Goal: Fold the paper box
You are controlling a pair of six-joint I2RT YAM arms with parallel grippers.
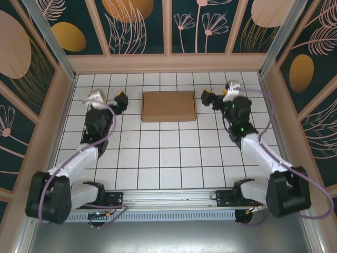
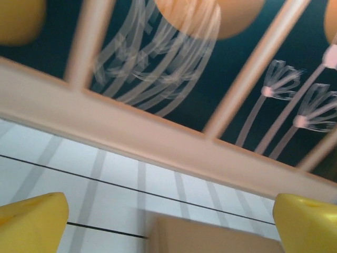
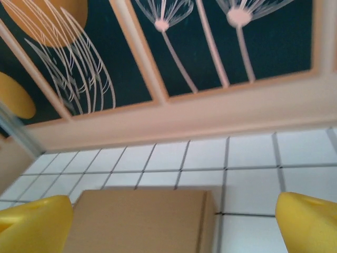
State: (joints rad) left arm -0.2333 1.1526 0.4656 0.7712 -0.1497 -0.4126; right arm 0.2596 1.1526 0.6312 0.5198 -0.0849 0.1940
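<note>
The paper box (image 1: pixel 168 105) lies as a flat, closed brown rectangle on the white tiled floor, near the back wall. My left gripper (image 1: pixel 120 99) hovers just left of it, apart from it, and my right gripper (image 1: pixel 207 97) hovers just right of it, also apart. In the left wrist view the left gripper (image 2: pixel 169 225) is open, its yellow fingertips (image 2: pixel 32 222) spread wide, with a corner of the box (image 2: pixel 221 237) low between them. In the right wrist view the right gripper (image 3: pixel 171 224) is open too, and the box (image 3: pixel 142 219) sits ahead between its fingertips (image 3: pixel 308 221). Neither holds anything.
A wooden ledge (image 1: pixel 168 63) and dark patterned panels close the back, and slanted side walls (image 1: pixel 55 121) hem in both sides. Bare tiled floor (image 1: pixel 168 158) stretches from the box to the metal rail (image 1: pixel 168 197) by the arm bases.
</note>
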